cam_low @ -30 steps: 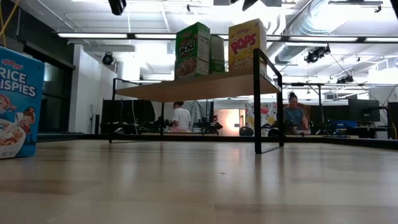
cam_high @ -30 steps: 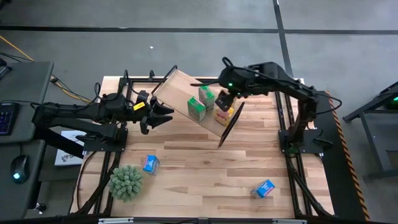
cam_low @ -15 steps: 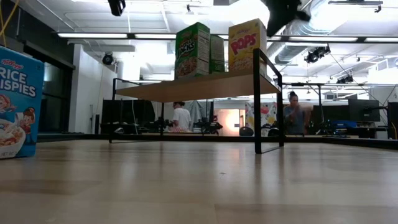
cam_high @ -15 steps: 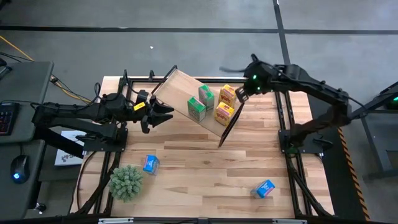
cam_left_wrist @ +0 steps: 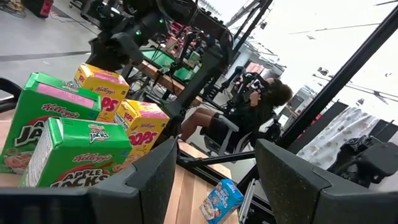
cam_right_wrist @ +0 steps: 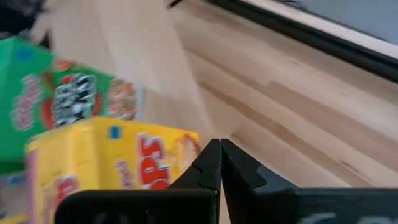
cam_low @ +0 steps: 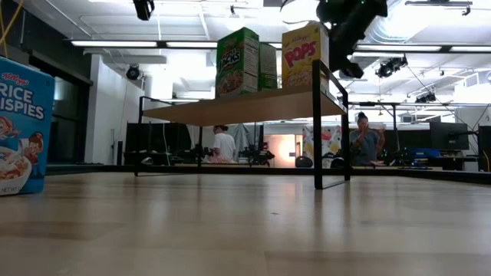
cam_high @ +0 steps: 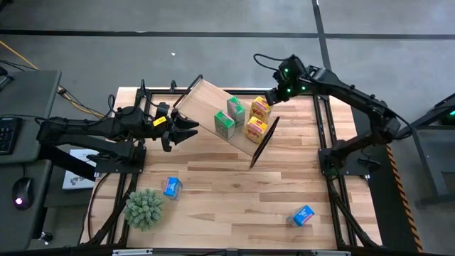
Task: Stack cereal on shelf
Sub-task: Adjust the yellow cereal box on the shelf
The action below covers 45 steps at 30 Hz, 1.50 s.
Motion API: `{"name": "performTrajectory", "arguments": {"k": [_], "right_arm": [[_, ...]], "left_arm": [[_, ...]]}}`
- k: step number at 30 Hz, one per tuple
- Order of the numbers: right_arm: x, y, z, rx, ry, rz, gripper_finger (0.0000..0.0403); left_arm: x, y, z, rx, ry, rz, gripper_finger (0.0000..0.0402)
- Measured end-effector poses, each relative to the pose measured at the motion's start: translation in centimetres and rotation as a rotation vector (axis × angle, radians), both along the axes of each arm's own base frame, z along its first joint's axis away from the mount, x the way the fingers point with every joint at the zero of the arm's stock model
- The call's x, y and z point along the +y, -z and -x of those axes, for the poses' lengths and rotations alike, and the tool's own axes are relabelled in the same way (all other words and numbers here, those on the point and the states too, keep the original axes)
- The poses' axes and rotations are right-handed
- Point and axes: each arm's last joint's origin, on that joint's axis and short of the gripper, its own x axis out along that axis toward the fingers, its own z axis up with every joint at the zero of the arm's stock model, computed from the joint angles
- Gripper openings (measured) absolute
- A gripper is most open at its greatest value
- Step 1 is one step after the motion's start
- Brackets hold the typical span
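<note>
While the left fingers (cam_high: 190, 131) gape empty, the right fingers (cam_right_wrist: 220, 163), pinched together, hide part of a yellow cereal box (cam_right_wrist: 112, 163).

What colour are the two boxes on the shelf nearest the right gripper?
Yellow, best seen in the high view.

Looks like an open-plan robotics lab / tech office

Low view's background: exposed ducts (cam_low: 399, 23) and strip lights (cam_low: 146, 44) on the ceiling at top, people (cam_low: 364, 142) at desks with monitors (cam_low: 449, 136) mid-right. High view: bare concrete floor (cam_high: 213, 60) along the top, keyboard (cam_high: 7, 134) and mouse (cam_high: 23, 192) at left edge.
</note>
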Motion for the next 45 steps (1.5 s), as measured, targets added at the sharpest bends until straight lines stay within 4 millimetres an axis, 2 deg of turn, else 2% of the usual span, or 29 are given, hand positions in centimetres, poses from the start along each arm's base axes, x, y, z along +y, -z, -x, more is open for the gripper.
{"name": "performTrajectory", "arguments": {"k": [7,16,28,39,45], "right_arm": [[-0.1,0.2,-0.2,-0.031,-0.134,-0.011,0.0000],[1.3,0.2,-1.1,-0.031,-0.268,0.031,0.0000],[2.0,0.2,-1.6,-0.026,-0.333,0.061,0.0000],[0.0,0.1,-1.1,-0.064,-0.152,0.032,0.0000],[-1.9,2.3,-2.0,-0.081,-0.139,-0.118,0.0000]], "left_arm": [[0.0,0.0,0.0,0.000,-0.006,0.001,0.0211],[0.0,0.0,0.0,0.000,-0.008,0.001,0.0211],[0.0,0.0,0.0,-0.002,-0.006,0.025,0.0211],[0.0,0.0,0.0,-0.001,-0.006,0.025,0.0211],[0.0,0.0,0.0,-0.002,-0.006,0.025,0.0211]]}}
